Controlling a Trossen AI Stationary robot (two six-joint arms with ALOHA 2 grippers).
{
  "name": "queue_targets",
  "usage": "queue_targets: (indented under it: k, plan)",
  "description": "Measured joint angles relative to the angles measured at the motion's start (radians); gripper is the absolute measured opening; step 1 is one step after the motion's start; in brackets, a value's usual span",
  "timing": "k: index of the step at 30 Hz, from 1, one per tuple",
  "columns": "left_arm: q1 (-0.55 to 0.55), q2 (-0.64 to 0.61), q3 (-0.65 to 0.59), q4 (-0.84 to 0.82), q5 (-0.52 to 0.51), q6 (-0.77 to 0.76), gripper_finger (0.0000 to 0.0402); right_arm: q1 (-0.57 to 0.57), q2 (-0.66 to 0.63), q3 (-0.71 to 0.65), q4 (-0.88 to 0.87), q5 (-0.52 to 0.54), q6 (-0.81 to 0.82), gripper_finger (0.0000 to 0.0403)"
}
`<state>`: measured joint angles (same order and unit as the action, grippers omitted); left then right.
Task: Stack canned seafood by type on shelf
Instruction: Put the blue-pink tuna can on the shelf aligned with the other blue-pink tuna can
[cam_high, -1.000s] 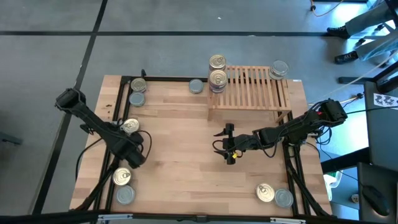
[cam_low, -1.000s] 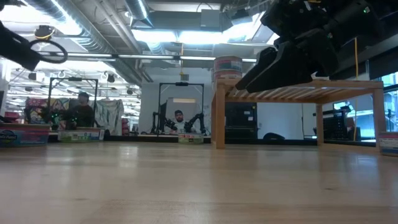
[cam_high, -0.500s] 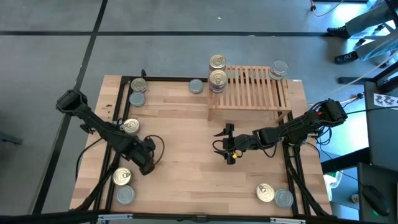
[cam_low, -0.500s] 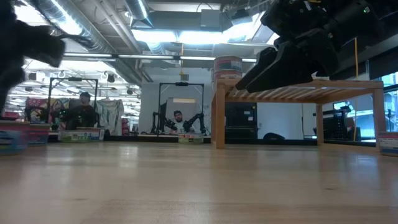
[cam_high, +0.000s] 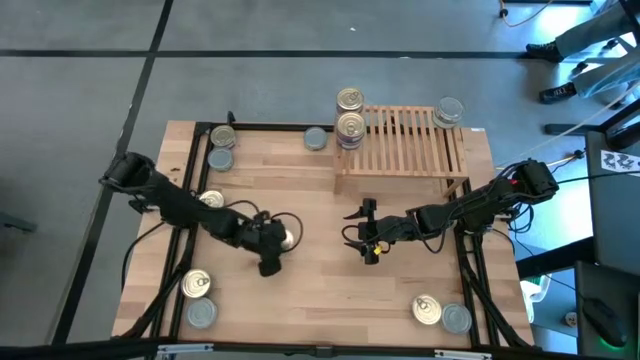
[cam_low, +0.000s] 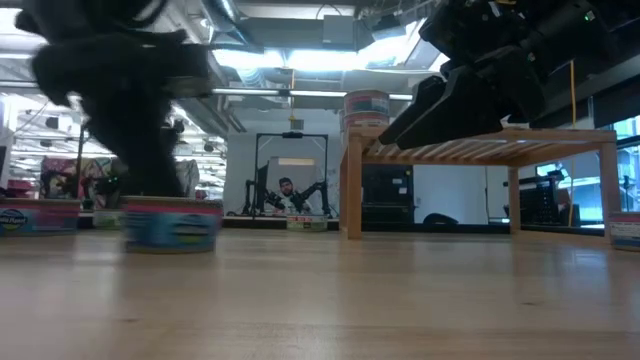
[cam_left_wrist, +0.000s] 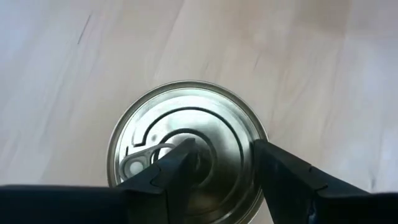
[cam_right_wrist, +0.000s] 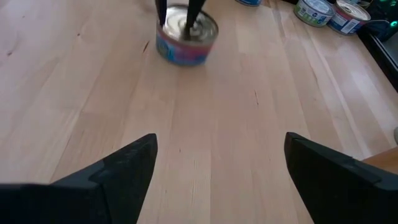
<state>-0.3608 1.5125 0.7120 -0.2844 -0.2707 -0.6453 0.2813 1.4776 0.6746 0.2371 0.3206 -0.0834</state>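
My left gripper reaches to the table's middle and is shut on a silver pull-tab can with a blue label. The right wrist view shows that can ahead on the tabletop. My right gripper hovers open to the can's right, in front of the slatted shelf. On the shelf's left end stands a stack of gold-topped cans, and on its right end a silver-topped can. My left gripper comes at the can from above, fingers pointing down. In the left wrist view one fingertip lies over the middle of the lid and the other at the rim. The low view shows the can level, at or just above the tabletop.
Loose cans lie at the far-left corner, by the left arm, at the near-left corner and the near-right corner. One silver can sits left of the shelf. People and other robot arms show far behind the table.
My left gripper has swept from the table's left side toward its middle, carrying the can with it; arm and can have come into the low view, blurred by the motion.
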Motion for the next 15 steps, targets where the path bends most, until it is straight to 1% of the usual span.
queue_targets:
  k: [5,9,12,15]
  plan:
    - [0.054,0.103,0.049,0.165,-0.016,0.159,0.0168,0.0,0.0,0.0,0.0,0.0,-0.001,0.0344]
    - [0.083,0.222,0.136,0.255,-0.016,0.275,0.0168,0.0,0.0,0.0,0.0,0.0,-0.001,0.0344]
    - [0.1,0.271,0.227,0.23,-0.015,0.356,0.0168,0.0,0.0,0.0,0.0,0.0,-0.001,0.0344]
    - [0.113,0.273,0.321,0.117,-0.012,0.419,0.0168,0.0,0.0,0.0,0.0,0.0,0.006,0.0344]
